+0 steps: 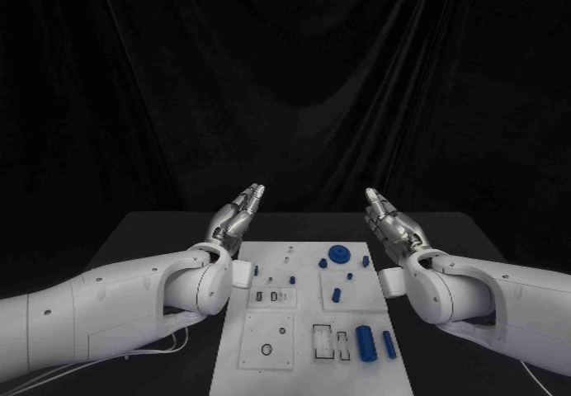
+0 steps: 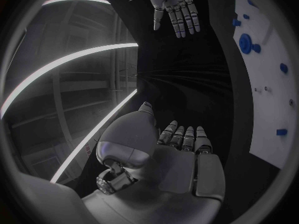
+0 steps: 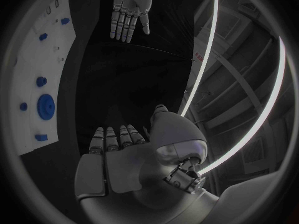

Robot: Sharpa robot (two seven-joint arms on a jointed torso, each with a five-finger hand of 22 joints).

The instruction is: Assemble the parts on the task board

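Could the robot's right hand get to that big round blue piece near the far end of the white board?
Probably yes. The right robot hand is open, holds nothing, and hovers just beside the task board; nothing lies between it and the round blue piece.

The task board (image 1: pixel 312 363) lies mid-desk (image 1: pixel 143 227), parts (image 1: pixel 338 255) on it; the left robot hand (image 1: pixel 236 216) and right robot hand (image 1: pixel 390 219) flank its far end

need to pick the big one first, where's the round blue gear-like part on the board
In the head view, the round blue part sits near the far edge of the task board, right of centre, beside a smaller blue piece and nearer the right hand.
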